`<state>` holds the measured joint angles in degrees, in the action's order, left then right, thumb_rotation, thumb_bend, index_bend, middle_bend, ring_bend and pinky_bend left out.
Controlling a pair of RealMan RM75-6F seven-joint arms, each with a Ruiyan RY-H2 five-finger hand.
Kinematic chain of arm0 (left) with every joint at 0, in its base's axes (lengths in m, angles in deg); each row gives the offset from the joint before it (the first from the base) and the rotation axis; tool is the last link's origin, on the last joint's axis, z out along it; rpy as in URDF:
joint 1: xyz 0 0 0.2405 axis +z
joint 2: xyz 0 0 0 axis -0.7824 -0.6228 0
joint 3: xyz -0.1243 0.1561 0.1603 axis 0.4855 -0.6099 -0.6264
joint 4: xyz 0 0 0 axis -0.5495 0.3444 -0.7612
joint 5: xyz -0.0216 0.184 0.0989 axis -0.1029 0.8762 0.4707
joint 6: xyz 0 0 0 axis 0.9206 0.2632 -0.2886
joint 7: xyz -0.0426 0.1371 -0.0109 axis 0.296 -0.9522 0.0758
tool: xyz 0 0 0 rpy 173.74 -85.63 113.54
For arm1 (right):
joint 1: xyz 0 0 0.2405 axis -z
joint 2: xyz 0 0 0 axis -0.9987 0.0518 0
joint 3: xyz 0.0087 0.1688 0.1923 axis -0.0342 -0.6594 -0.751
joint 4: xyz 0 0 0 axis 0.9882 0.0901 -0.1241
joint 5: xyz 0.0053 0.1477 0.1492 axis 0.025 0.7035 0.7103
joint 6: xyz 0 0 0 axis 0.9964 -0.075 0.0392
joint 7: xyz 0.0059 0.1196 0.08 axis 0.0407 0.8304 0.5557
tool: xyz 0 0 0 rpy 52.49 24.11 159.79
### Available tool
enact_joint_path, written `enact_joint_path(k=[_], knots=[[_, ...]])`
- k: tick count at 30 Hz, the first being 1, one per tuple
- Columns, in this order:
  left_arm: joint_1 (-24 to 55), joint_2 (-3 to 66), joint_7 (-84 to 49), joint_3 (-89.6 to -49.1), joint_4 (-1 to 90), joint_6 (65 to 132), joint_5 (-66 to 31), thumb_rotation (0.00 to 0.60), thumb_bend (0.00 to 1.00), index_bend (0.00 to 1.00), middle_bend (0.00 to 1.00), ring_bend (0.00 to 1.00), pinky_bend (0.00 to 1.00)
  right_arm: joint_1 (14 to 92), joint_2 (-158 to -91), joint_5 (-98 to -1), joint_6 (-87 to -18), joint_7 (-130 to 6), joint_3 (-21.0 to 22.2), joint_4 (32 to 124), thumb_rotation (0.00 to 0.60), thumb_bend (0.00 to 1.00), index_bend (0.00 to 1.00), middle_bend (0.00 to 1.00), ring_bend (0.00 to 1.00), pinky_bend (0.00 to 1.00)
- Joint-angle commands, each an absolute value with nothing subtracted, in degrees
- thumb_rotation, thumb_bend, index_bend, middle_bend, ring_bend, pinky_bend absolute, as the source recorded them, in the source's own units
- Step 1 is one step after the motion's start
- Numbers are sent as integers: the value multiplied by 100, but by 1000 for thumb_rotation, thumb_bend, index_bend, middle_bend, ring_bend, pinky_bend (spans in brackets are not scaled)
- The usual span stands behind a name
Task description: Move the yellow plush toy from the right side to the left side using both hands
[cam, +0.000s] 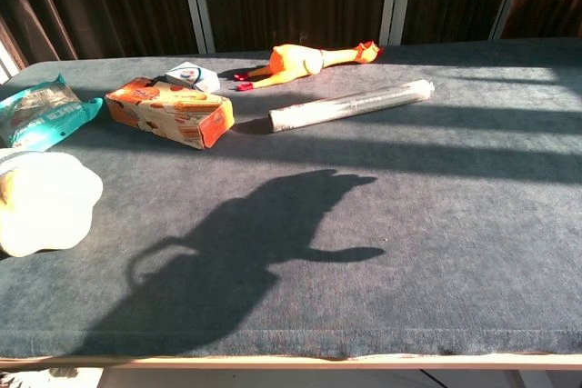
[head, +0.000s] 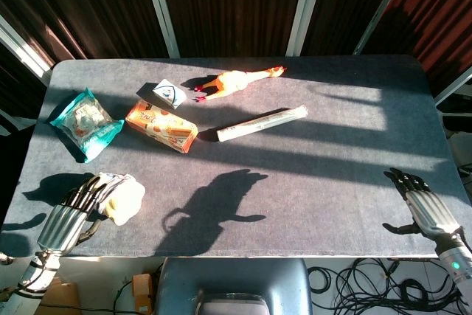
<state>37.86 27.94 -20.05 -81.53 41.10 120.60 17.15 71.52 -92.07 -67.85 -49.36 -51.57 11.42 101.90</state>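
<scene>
Left hand [head: 70, 215] grasps plush toy [head: 122, 197] near the table's [head: 332, 182] front-left edge; right hand [head: 426, 208] rests released, fingers apart, at its front-right corner.

The chest view's left edge crops the yellow plush toy [cam: 41, 202], overexposed, and neither robot hand shows there.

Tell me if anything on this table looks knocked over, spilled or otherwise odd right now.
Nothing looks spilled or damaged. The orange box, teal snack bag, rubber chicken and long wrapped tube all lie flat at mixed angles. The yellow plush toy is held in the left hand near the table's front left edge; the right hand is open.
</scene>
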Motion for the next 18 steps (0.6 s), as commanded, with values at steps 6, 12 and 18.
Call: enact_joint_path(k=[6,12,18], knots=[[4139,1963,-2622,-8006,5516,12483,1450,600,311,2,0,73,237,7169,-9224,-6775,-4963,-5230,1140,10208,600,74,0,0,0,0],[4472,1657,-2969,-7907,5884,13282,1701,600,306,68,51,129,229,7228,-9276,-6801,-5065,-5459,1171,10255,600,74,0,0,0,0],[4726,1507,-3091,-8201,5654,13091,1709,600,309,122,92,149,229,7433,-9472,-6895,-5462,-6036,1232,10345,600,74,0,0,0,0]])
